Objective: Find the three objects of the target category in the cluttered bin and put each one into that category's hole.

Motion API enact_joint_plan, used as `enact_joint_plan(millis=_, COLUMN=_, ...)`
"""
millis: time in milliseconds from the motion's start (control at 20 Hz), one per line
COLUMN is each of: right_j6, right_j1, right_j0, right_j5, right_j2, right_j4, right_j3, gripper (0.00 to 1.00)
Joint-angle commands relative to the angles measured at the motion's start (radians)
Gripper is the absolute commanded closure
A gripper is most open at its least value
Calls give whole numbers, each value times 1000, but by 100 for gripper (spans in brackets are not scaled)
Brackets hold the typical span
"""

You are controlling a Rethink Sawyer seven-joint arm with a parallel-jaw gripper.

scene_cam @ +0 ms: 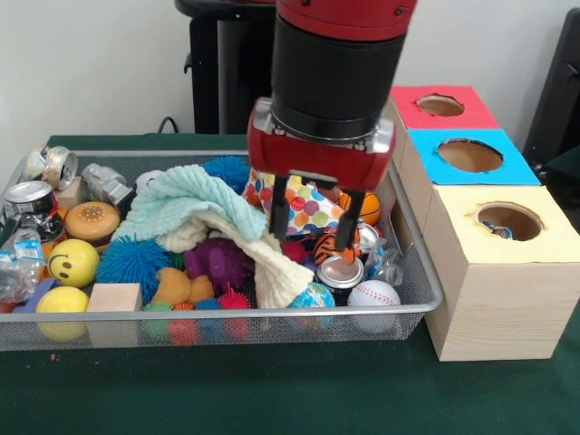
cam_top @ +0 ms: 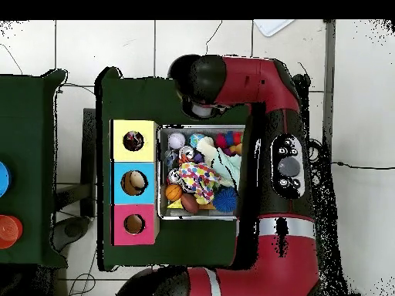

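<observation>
The wire mesh bin (scene_cam: 426,272) is full of toys and cans; it also shows in the overhead view (cam_top: 160,173). One polka-dot cloth (scene_cam: 308,207) lies crumpled at the bin's right middle, and the overhead view shows it too (cam_top: 199,179). My gripper (scene_cam: 314,222) hangs in front of it, open, with the dark fingers (scene_cam: 280,210) down in front of the cloth. They do not touch it. The yellow-topped box's hole (scene_cam: 509,220) is to the right of the bin, with a small coloured scrap inside. No other dotted cloth shows.
A fluffy mint and cream towel (scene_cam: 213,217) is draped left of the gripper. Spiky balls, a baseball (scene_cam: 372,293), cans (scene_cam: 340,272), a smiley ball (scene_cam: 72,261) and a wood block (scene_cam: 114,297) fill the bin. Blue-topped (scene_cam: 469,156) and red-topped (scene_cam: 440,106) boxes stand behind the yellow one.
</observation>
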Motion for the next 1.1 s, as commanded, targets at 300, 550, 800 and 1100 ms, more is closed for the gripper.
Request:
enact_joint_plan(millis=300, right_j6=-251, right_j1=-144, right_j0=-48, right_j5=22, right_j2=30, right_j4=-38, right_j3=389, gripper=0)
enact_joint_plan(millis=550, right_j6=-234, right_j1=-199, right_j0=-64, right_j5=34, right_j2=46, right_j4=-21, right_j3=474, gripper=0)
enact_joint_plan(millis=800, right_j6=-244, right_j1=-288, right_j0=-85, right_j5=-8, right_j2=53, right_j4=-22, right_j3=609, gripper=0)
enact_joint_plan(millis=1100, right_j6=-209, right_j1=-172, right_j0=-132, right_j5=-285, right_j2=74, right_j4=-113, right_j3=683, gripper=0)
